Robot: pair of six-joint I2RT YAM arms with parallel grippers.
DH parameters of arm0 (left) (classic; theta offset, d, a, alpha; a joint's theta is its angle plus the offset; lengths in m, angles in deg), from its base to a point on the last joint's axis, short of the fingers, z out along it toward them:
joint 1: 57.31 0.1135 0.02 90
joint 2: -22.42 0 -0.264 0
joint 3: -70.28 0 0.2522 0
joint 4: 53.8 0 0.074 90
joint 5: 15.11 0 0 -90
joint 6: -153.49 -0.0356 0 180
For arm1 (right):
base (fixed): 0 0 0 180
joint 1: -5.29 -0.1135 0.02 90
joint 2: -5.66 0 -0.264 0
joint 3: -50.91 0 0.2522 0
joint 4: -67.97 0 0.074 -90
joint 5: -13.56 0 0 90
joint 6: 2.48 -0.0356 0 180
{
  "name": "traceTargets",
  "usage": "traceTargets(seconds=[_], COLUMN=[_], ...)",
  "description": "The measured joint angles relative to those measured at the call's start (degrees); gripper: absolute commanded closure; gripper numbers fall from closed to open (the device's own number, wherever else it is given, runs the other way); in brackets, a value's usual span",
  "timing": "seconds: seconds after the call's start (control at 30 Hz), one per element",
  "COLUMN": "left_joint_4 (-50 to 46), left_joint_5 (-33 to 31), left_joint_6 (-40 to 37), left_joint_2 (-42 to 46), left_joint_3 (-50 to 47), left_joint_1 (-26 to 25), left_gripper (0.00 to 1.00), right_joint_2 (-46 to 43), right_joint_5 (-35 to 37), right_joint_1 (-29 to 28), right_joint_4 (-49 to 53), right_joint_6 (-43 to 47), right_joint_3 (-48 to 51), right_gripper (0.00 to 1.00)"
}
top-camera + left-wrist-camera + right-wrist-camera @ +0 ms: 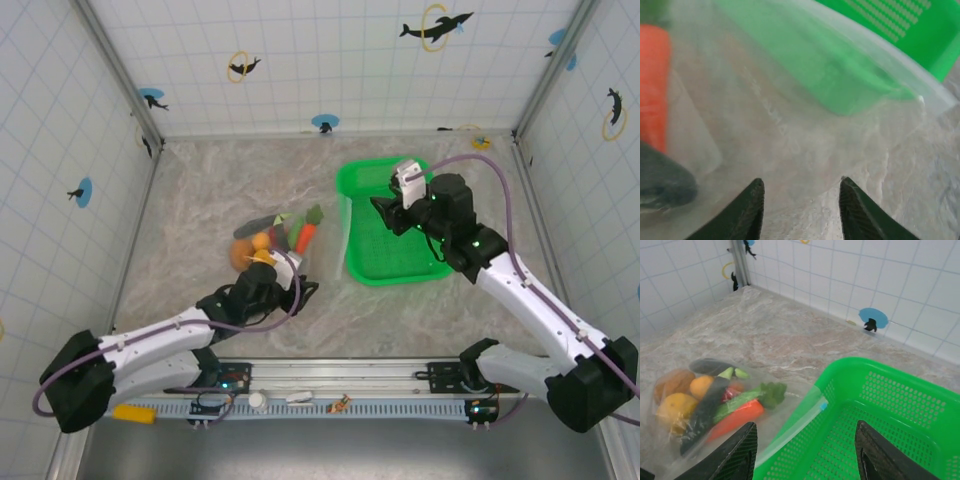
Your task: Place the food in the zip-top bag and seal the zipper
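Note:
The clear zip-top bag (322,248) lies on the table with the food (277,238) inside it: an orange carrot (735,417), yellow-orange round pieces (675,407), a brown piece and a dark purple one. Its zipper (790,427) rests against the green basket's left rim, and the light blue slider (823,405) sits at the strip's far end. My left gripper (290,275) is open at the bag's near edge, its fingers (752,210) spread over the clear film. Over the basket hovers my right gripper (805,450), open with nothing in it and facing the zipper.
The green mesh basket (385,265) stands right of the bag, and no item shows inside it. Tiled walls close in the marble table on three sides. A rail with small parts runs along the near edge.

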State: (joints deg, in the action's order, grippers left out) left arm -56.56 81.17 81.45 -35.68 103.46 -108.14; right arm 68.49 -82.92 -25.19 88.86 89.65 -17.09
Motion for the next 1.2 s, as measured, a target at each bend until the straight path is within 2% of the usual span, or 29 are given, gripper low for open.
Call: traceTargets(seconds=[0.03,0.07,0.17,0.33,0.47,0.53,0.67,0.73,0.83,0.93,1.03,1.2], left_joint_4=[1.25,3.04,5.92,6.54,5.57,6.16,8.52,9.22,8.63,6.71,6.29,9.46], left_joint_5=[1.31,2.86,6.38,6.71,6.03,3.34,-7.45,-9.75,-10.25,-8.94,-8.41,-10.58], left_joint_6=[0.92,1.51,2.51,2.49,-1.92,-3.93,-7.74,-9.29,-10.25,-10.58,-12.11,-13.03], left_joint_2=[-1.73,-3.91,-8.15,-6.82,-0.96,2.45,7.78,8.17,6.16,3.39,2.71,2.97], left_joint_3=[-0.04,-0.02,0.37,3.69,9.09,10.36,10.27,10.21,10.21,10.21,9.18,1.95], left_joint_1=[-0.02,-0.13,-0.31,-0.31,-0.31,-0.48,0.26,3.04,10.29,18.60,25.97,38.82], left_gripper=[0.08,0.02,0.02,0.02,0.02,0.02,0.02,0.02,0.02,0.02,0.02,0.02], right_joint_2=[-0.02,-0.02,0.42,3.45,6.23,7.67,10.84,13.09,15.80,16.02,18.62,19.21], right_joint_5=[0.07,0.55,3.74,14.47,24.00,27.08,29.38,29.22,27.34,20.48,12.61,0.11], right_joint_1=[0.72,1.62,4.46,11.50,17.77,20.13,25.22,26.58,27.96,30.73,32.48,32.46], right_joint_4=[0.00,0.00,1.42,4.61,6.56,6.91,6.36,5.46,1.46,-6.21,-9.62,-19.80], right_joint_6=[-0.48,-1.40,-4.57,-11.82,-16.50,-18.29,-20.02,-18.23,-12.96,-6.84,-1.84,1.07], right_joint_3=[0.00,0.00,-0.20,-0.39,-0.15,0.26,3.82,5.90,9.64,15.39,16.09,21.40], right_gripper=[0.46,0.46,0.34,0.33,0.31,0.30,0.26,0.25,0.25,0.24,0.24,0.23])
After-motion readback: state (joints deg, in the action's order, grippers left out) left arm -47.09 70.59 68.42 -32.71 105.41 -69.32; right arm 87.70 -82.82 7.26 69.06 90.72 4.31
